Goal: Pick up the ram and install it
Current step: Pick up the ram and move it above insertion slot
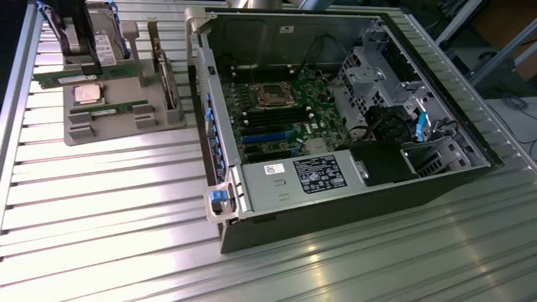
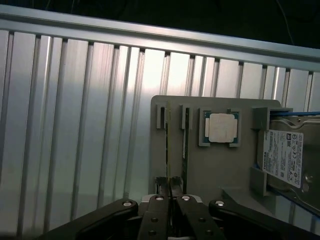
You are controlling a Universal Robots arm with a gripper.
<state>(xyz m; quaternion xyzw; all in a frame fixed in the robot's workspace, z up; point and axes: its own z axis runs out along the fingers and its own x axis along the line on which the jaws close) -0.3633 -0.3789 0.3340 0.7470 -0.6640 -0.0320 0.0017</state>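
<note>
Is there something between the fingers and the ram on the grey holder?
Yes, a ram stick held in the fingers. The shut fingers hang above the grey holder, and the ram beside the processor lies in its slot.

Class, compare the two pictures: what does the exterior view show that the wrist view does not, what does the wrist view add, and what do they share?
Exterior view: the open computer case with its motherboard and power supply. Wrist view: the gripper, shut, by the grey holder. Shared: that holder, the processor chip, a ram stick, the hard drive and the ribbed table.
</note>
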